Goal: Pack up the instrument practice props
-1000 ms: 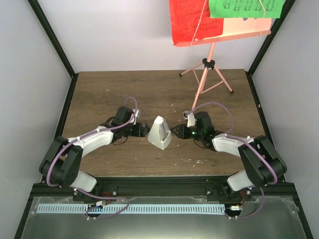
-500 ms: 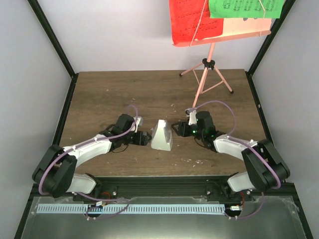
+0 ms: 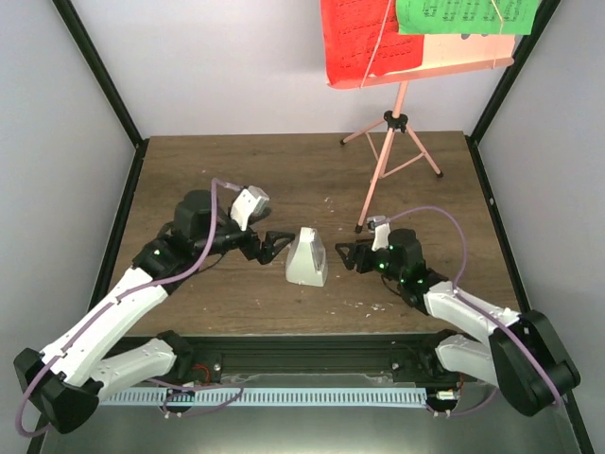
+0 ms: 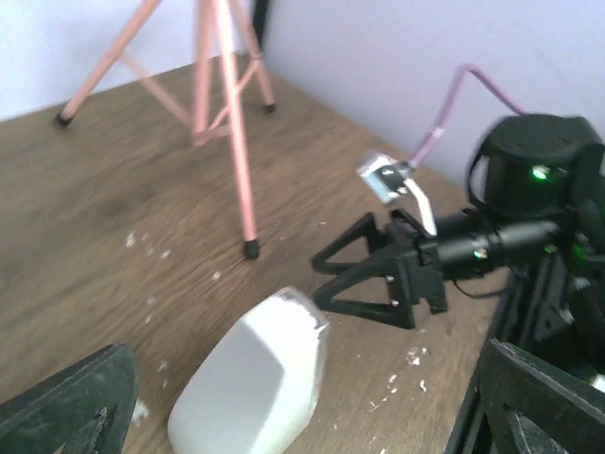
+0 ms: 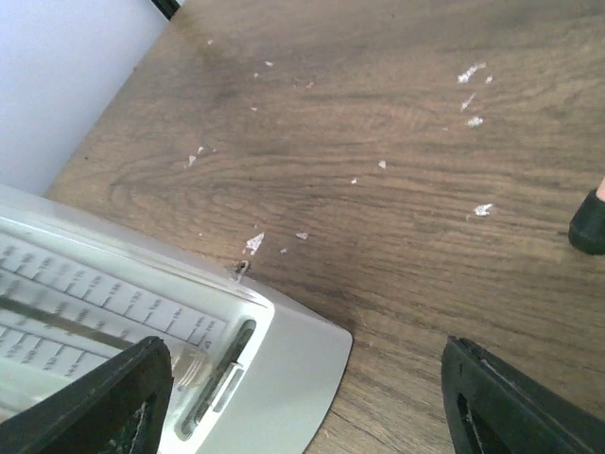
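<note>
At the middle of the bench, you have the white metronome sitting between your two tools. In the overhead view its narrow end points toward the far side. I cannot tell whether it stands upright or leans back. Your right wrist view shows its ruled scale face.

Your left tool hangs above and to the left of the metronome. Its jaws are spread wide with nothing between them. Your right tool faces the metronome from the other side. It is also spread apart and holds nothing, and its tips stop just short of the casing.

Toward the far right corner stands the pink music stand, its three legs on the bench. The nearest foot is planted close to your right arm. Up on the stand's desk, the red page sits on the left and the green page on the right, with pale cords crossing both.

Small white flecks lie scattered on the wood around the metronome.
</note>
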